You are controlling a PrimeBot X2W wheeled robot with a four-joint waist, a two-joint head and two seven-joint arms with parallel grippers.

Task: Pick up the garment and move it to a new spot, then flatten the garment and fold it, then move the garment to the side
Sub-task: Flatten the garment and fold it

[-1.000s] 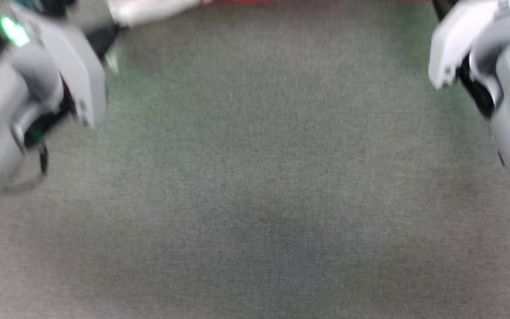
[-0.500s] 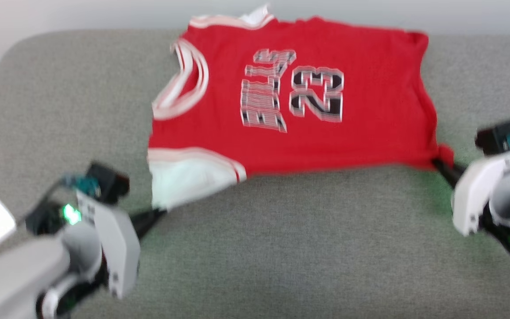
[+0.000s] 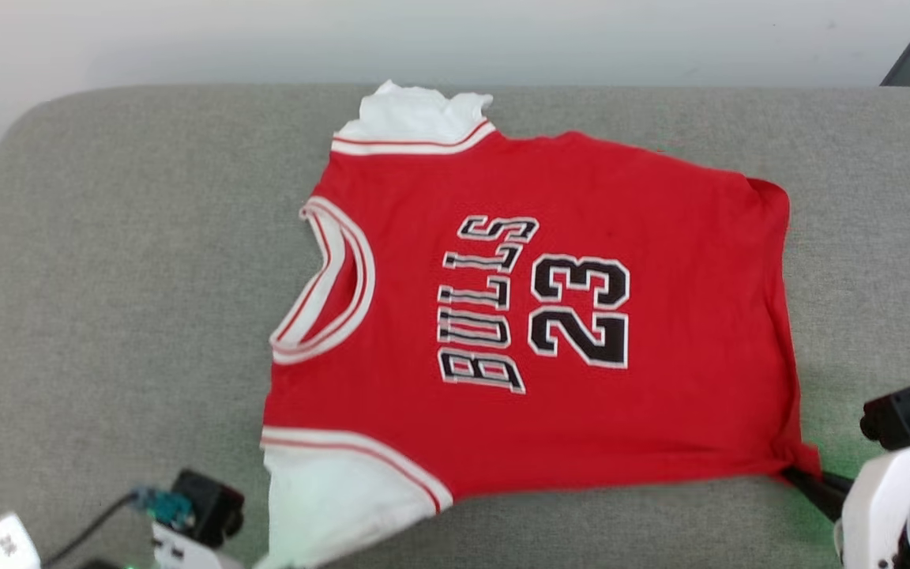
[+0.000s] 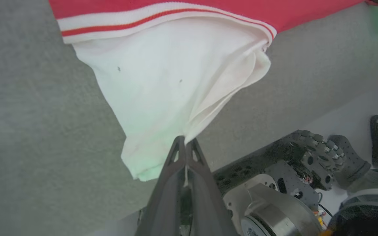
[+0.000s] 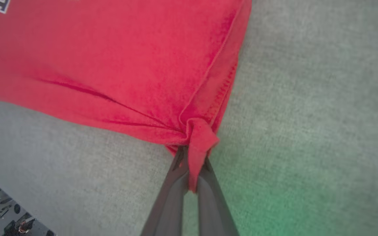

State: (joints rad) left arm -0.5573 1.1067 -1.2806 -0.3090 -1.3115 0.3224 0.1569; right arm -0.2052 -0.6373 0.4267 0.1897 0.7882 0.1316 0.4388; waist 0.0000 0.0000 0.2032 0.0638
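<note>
Half a second ago the head view was blurred and the jersey (image 3: 550,316) sat higher in it. Now the picture is sharp and the jersey has shifted down, as the arms have pulled it toward the robot. Both wrists now show at the bottom edge. The jersey lies spread on the grey cushion (image 3: 107,276), printed side up, neck opening toward the robot's left. The left gripper (image 4: 185,141) has its fingers pressed together on the white lining at the near left corner. The right gripper (image 5: 191,157) is clamped on the bunched red corner at the near right, and a fold of cloth hangs between its fingers.
</note>
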